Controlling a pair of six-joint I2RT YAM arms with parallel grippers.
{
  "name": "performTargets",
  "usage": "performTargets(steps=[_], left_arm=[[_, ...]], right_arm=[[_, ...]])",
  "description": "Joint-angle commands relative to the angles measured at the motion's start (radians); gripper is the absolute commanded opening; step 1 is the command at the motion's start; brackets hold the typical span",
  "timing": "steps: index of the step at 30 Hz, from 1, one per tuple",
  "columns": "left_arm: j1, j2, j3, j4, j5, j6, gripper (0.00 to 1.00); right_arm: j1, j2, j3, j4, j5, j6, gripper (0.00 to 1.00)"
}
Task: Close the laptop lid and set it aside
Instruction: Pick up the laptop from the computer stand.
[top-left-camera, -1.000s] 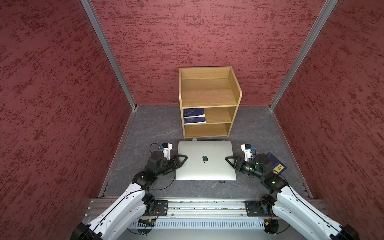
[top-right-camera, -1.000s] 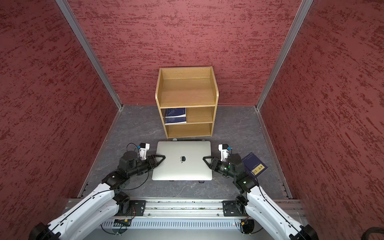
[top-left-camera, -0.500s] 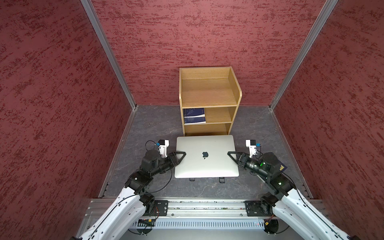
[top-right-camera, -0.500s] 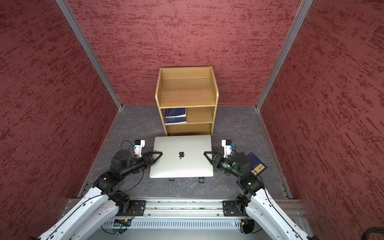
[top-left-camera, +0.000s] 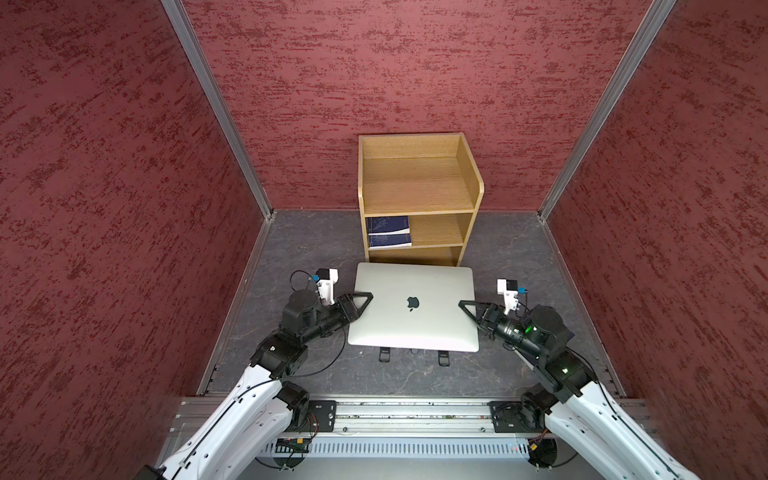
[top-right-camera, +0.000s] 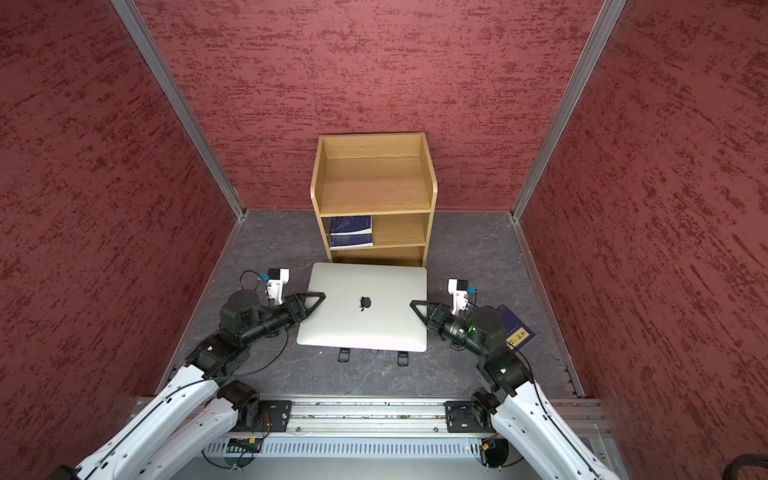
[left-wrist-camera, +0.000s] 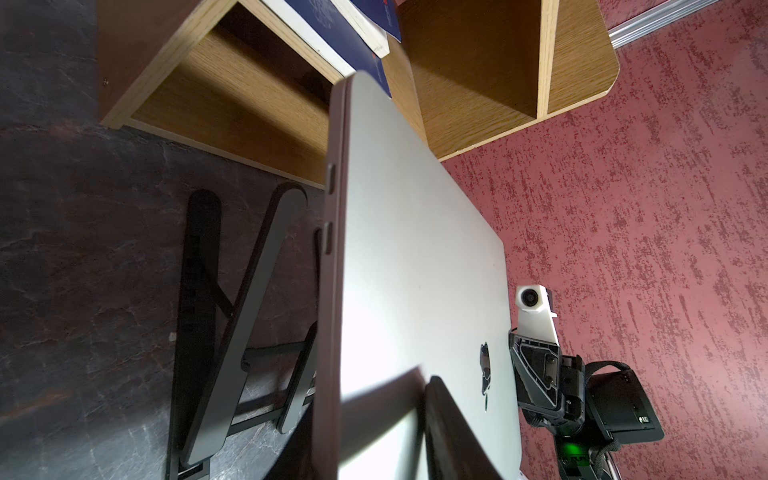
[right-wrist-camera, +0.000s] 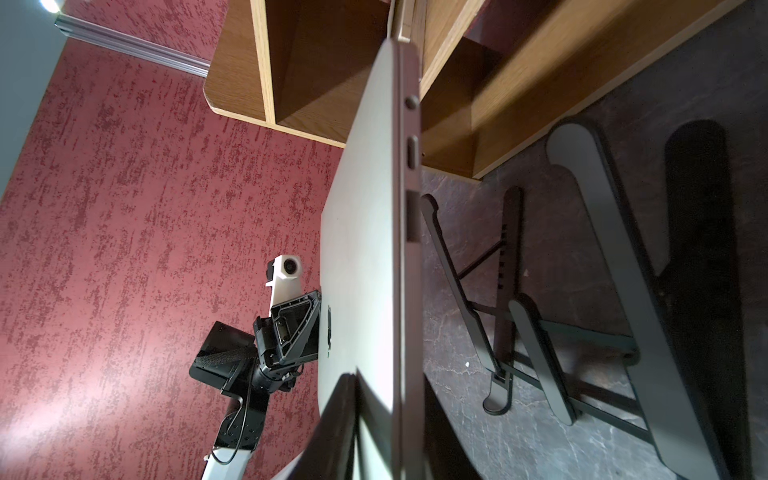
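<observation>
laptop (top-left-camera: 415, 332), closed matte-silver slab with rounded corners, thin edges tight in left claw (top-left-camera: 365, 297) and right claw (top-left-camera: 464, 305)

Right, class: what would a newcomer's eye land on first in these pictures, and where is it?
The closed silver laptop at the centre, pinched at its side edges by the left gripper and the right gripper, above a black folding stand. Behind it stands a wooden shelf with blue books on its middle level, all boxed in by red textured walls.
</observation>
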Motion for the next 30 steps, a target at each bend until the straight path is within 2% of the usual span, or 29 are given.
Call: performTargets(steps=[1,23,30], left_arm=[[-0.013,0.017,0.023,0.027,0.024,0.087,0.22],[-0.005,0.101,0.026,0.042,0.042,0.130,0.15],[0.008,0.101,0.062,0.005,0.039,0.167,0.18]], right_arm=[[0.023,-0.036,0.082,0.170,-0.119,0.004,0.26],[0.023,-0.078,0.122,0.258,-0.101,0.092,0.31],[0.022,-0.071,0.145,0.267,-0.103,0.109,0.21]])
